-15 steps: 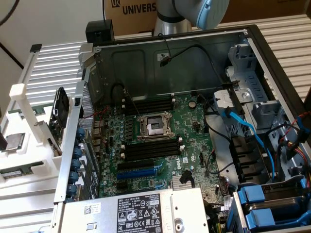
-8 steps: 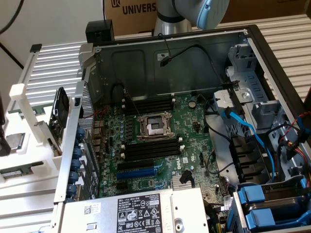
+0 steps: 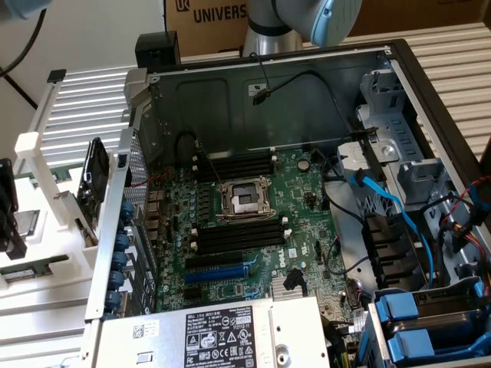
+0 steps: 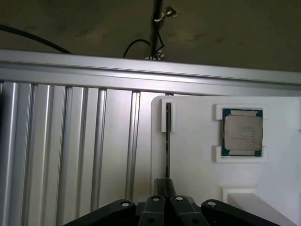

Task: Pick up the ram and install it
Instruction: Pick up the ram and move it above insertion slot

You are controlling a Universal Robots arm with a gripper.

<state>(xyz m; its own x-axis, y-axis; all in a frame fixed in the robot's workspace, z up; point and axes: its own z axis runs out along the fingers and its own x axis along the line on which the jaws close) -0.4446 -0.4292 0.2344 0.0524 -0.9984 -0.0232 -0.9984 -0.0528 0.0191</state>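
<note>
Exterior view: an open grey metal computer box (image 3: 230, 92) holds a green board (image 3: 307, 203) with long black slots (image 3: 234, 236).

Wrist view: the thin dark ram stick (image 4: 168, 141) stands on its edge in a white plastic holder (image 4: 188, 197). The holder lies on the ribbed silver table (image 4: 70, 141). A square silver chip (image 4: 242, 132) sits near the stick. The black pincer (image 4: 164, 186) is squeezed tight together at the stick's near end.

**Holder (image 3: 61, 230) beside the case (image 3: 215, 92)**

The holder is sitting at the exterior view's left of the case. Inside, the socket (image 3: 245, 201) is lying between two banks of memory slots (image 3: 238, 165). The ram (image 4: 167, 141) is standing edgewise in the holder's slot, the processor chip (image 4: 242, 133) lying beside it.
</note>
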